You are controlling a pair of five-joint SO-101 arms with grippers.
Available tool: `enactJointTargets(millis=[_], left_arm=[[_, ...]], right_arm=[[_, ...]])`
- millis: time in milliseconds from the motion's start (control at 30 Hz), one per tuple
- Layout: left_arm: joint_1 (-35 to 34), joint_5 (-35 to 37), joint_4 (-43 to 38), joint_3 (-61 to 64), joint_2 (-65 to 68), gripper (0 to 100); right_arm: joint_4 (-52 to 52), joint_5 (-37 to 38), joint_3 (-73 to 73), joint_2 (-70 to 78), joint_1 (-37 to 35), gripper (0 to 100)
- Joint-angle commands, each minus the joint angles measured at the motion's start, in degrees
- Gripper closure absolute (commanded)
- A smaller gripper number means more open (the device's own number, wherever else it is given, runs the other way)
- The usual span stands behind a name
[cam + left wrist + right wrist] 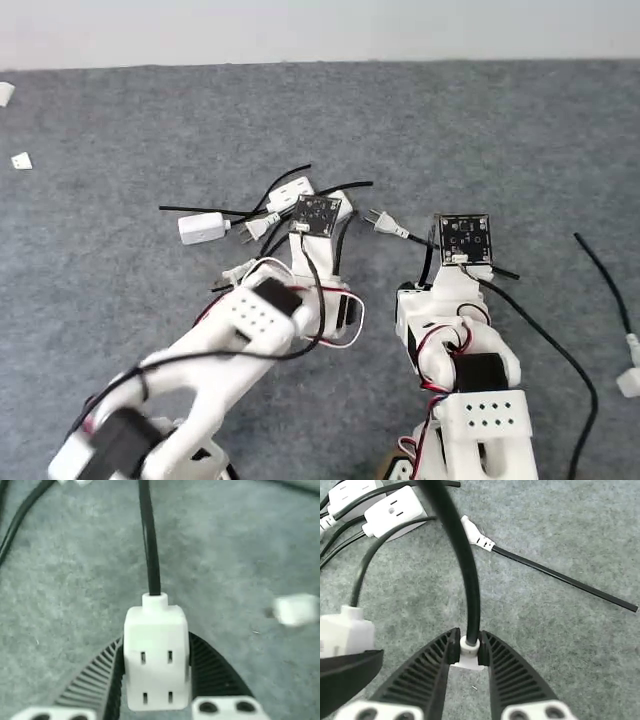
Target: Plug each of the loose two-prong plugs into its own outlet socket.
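Note:
My left gripper (pixel 156 652) is shut on a white outlet socket block (pixel 157 645). The block's slots face the camera and its black cord (pixel 150 545) runs away over the carpet. My right gripper (pixel 469 639) is shut on a small white plug (pixel 468 659), whose black cord (pixel 455 545) rises between the fingers. A loose two-prong plug (pixel 477 534) (pixel 385 224) lies on the carpet just beyond it, trailing a black cable. Two more white sockets (pixel 392 510) (pixel 350 491) lie farther off. The left arm's held socket (pixel 345 630) sits close beside my right gripper.
Grey carpet covers the table. White socket blocks (pixel 203 228) (pixel 290 190) and tangled black cords lie beyond the left arm. Another black cable (pixel 600 270) ends in a white piece (pixel 630 380) at the right edge. Small white bits (pixel 20 160) lie far left.

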Motion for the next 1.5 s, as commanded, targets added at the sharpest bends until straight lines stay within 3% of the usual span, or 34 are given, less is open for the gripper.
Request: enactJointTargets(millis=[0,100,233,467,733,967,1100,1333,1467], left_arm=[[-4.75,-0.09,-1.76,-9.98,11.6,99],[-7.65,-0.7,3.43,-16.13,12.57,99],[-6.42,-2.64,7.47,-16.48,3.25,99],[-2.37,-2.99,3.16,-5.14,-13.71,99],[-2.46,-3.08,-0.88,0.48,-18.2,99],[-4.57,-2.73,-4.4,0.4,-1.23,99],[-6.95,-2.99,0.26,-9.98,13.1,99],[-3.08,-2.55,7.74,-19.56,26.99,98],[-2.64,0.0,10.29,-20.09,25.58,84]], right_arm=[[-1.45,-0.35,-3.25,0.22,0.22,99.1],[-1.45,-0.35,-3.25,0.22,0.22,99.1],[-1.45,-0.35,-3.25,0.22,0.22,99.1],[-1.45,-0.35,-3.25,0.22,0.22,99.1],[-1.45,-0.35,-3.25,0.22,0.22,99.1],[-1.45,-0.35,-3.25,0.22,0.22,99.1],[-1.45,-0.26,-3.25,0.22,0.22,99.1],[-1.45,0.88,-3.25,0.22,0.22,99.1],[-1.45,1.05,-3.25,0.22,0.22,99.1]])
